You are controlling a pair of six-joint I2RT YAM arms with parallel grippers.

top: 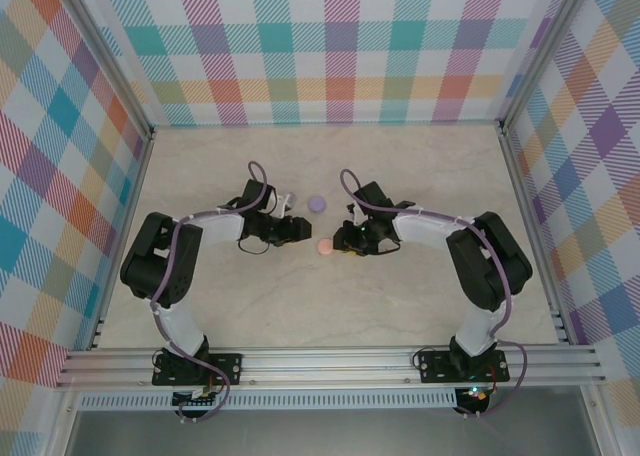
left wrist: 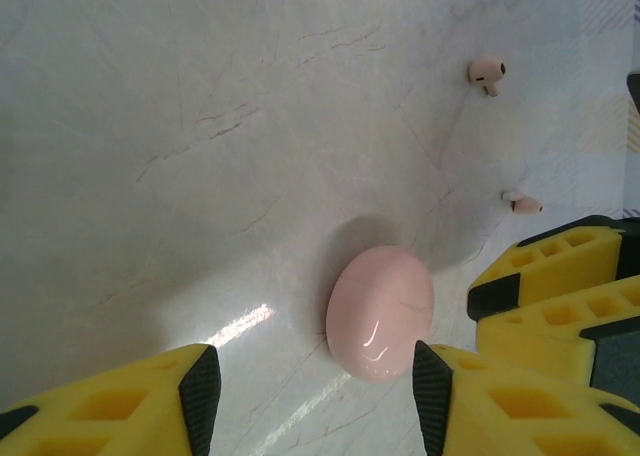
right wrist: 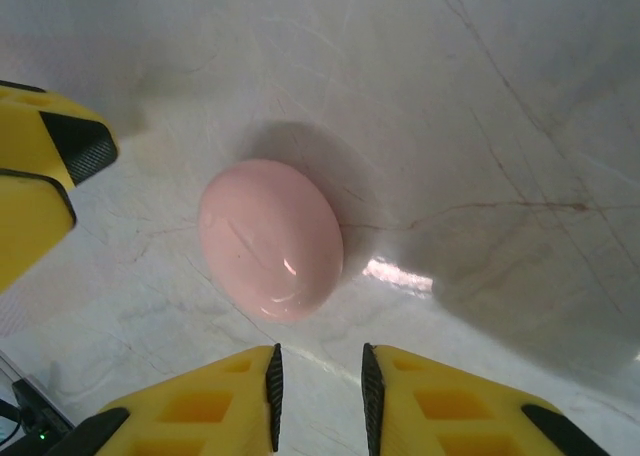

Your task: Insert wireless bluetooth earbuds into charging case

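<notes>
Marbled tabletop [left wrist: 150, 126]: your left end effector [left wrist: 315, 381] stands released, the pink case [left wrist: 380, 311] just ahead between its tips, two pale pink earbuds [left wrist: 487, 73] farther out. Your right end effector [right wrist: 320, 391] gapes narrowly, empty, facing that case.

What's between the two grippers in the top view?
The pink case sits between the left gripper and the right gripper, as the top view shows.

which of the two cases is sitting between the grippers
The pink case, lying between the left gripper and the right gripper; the purple case sits farther back, outside that gap.
</notes>
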